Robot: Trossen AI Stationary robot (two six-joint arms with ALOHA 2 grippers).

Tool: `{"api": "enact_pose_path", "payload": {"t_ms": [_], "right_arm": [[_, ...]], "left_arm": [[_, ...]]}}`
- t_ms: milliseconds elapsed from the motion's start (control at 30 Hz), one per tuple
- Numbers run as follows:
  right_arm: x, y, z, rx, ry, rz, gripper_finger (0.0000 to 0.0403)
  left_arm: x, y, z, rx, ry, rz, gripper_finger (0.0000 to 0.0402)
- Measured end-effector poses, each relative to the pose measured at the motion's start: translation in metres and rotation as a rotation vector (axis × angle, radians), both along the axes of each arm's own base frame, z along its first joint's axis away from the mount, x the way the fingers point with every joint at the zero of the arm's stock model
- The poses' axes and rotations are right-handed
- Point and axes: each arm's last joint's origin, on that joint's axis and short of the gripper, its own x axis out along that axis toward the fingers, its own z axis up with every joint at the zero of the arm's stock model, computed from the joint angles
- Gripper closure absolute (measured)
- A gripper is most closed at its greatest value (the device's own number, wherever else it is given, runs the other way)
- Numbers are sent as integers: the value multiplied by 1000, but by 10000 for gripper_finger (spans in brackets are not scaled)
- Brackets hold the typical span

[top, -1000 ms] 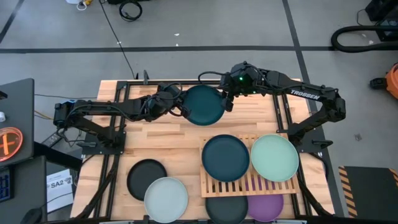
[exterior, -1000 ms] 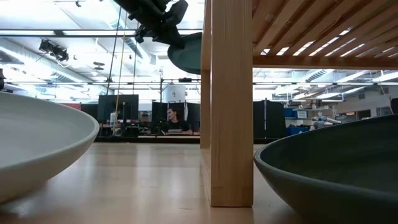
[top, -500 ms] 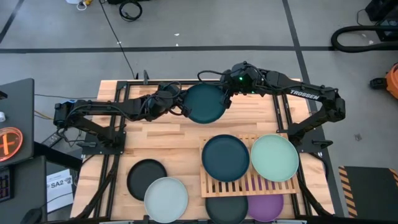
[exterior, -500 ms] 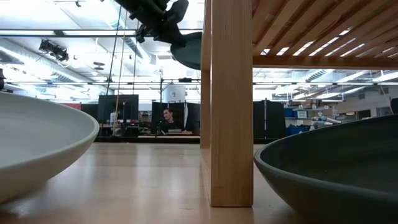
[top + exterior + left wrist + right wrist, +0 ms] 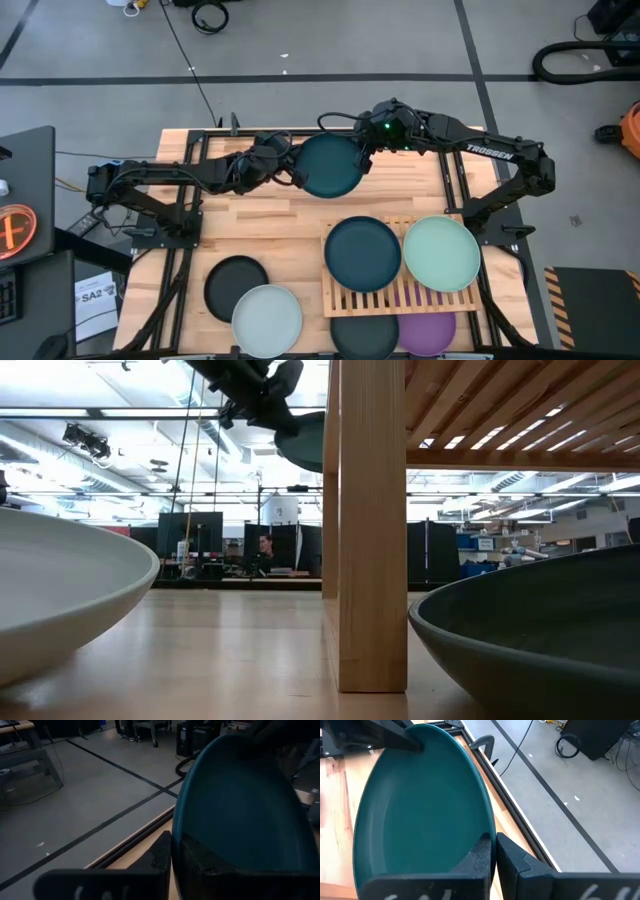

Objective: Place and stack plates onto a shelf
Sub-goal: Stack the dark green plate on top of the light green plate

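A teal plate (image 5: 328, 167) hangs in the air over the far middle of the table, between my two grippers. My left gripper (image 5: 298, 172) is shut on its left edge and my right gripper (image 5: 361, 160) on its right edge. The low view shows the plate (image 5: 305, 440) high above the table top with my left gripper (image 5: 268, 398) beside it. The slatted wooden shelf (image 5: 400, 292) stands near right and carries a dark teal plate (image 5: 362, 253) and a mint plate (image 5: 441, 253). Under it lie a dark plate (image 5: 365, 337) and a purple plate (image 5: 427, 334). My left gripper pinches the teal plate's left rim (image 5: 176, 837) between its two fingers (image 5: 161, 851), one above and one below the rim, coming level from the table's left. The plate is lifted clear. My right gripper pinches the opposite rim (image 5: 490, 827) between its fingers (image 5: 479, 852), reaching in from the right side. The plate spans between both holds, clearly tilted.
A black plate (image 5: 237, 285) and a pale blue-grey plate (image 5: 267, 320) lie on the table's near left part. In the low view a shelf leg (image 5: 372, 525) stands close, with the pale plate (image 5: 60, 595) and a dark plate (image 5: 540, 635) beside it. A person sits in the room behind.
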Motion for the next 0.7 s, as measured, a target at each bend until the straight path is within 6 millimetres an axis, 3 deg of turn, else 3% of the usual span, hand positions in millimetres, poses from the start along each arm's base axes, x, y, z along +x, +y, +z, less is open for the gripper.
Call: {"api": "enact_pose_path", "payload": {"t_ms": [433, 700], "right_arm": [[-1, -2, 0, -32, 16, -51, 385], [-4, -6, 1, -132, 47, -183, 386]], "left_arm": [[0, -1, 0, -10, 5, -33, 267], [0, 0, -1, -9, 13, -25, 242]]}}
